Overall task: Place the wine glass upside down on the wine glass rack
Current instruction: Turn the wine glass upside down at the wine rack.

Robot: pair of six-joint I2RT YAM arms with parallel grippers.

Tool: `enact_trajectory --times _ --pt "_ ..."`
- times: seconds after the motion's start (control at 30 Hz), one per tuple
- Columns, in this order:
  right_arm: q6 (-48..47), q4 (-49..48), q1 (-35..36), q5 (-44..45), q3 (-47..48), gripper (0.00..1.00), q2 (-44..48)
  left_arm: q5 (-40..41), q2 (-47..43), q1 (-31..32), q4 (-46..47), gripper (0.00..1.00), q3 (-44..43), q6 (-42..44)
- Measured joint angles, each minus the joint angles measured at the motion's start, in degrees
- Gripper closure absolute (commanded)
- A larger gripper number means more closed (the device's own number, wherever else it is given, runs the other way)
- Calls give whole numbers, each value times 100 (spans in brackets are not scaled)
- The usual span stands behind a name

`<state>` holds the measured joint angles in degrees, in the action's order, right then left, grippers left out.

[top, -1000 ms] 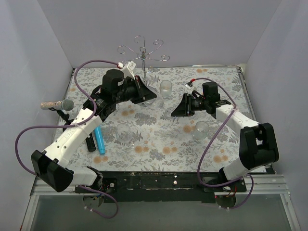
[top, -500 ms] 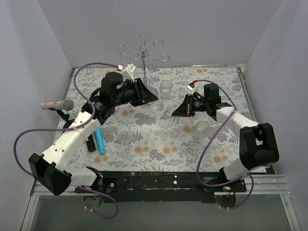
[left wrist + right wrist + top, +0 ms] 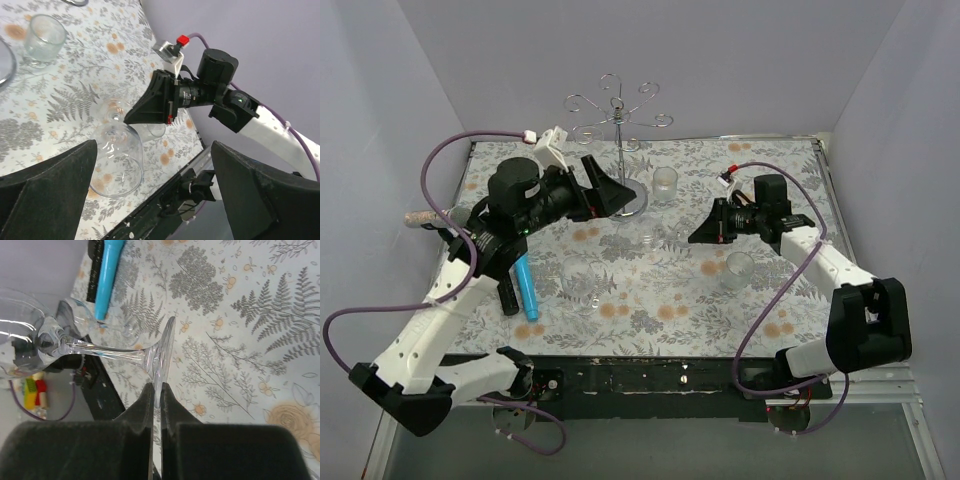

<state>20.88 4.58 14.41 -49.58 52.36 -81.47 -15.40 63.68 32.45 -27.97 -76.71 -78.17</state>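
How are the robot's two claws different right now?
The left claw is wide open; the right claw is shut tight. The left claw holds nothing; the right claw pinches the round foot of the wine glass, which lies sideways. Both claws are black and are up above the flowery table.

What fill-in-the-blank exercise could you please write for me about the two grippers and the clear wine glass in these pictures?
The right gripper is ____ on the round foot of the clear stemmed wine glass.
The left gripper stands wide ____, holding nothing.
The shiny silver wire rack with curled arms carries ____ glasses.
A bright ____ cylinder lies on the floral tablecloth.
Missing words: shut; open; no; blue.
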Motion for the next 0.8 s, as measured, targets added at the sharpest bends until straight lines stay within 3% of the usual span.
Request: enact_trajectory --times 0.33,0.57,0.8 --pt "-2476 1856 -11 1257 979 99 656 1108 -1005 0 -846 2 -166 863" --pt "-4695 2938 -22 2288 1596 99 1307 1805 -1716 0 -931 2 186 1226" --pt "-6258 3871 -24 2966 2306 99 1298 2269 -1869 0 -938 2 533 1392"
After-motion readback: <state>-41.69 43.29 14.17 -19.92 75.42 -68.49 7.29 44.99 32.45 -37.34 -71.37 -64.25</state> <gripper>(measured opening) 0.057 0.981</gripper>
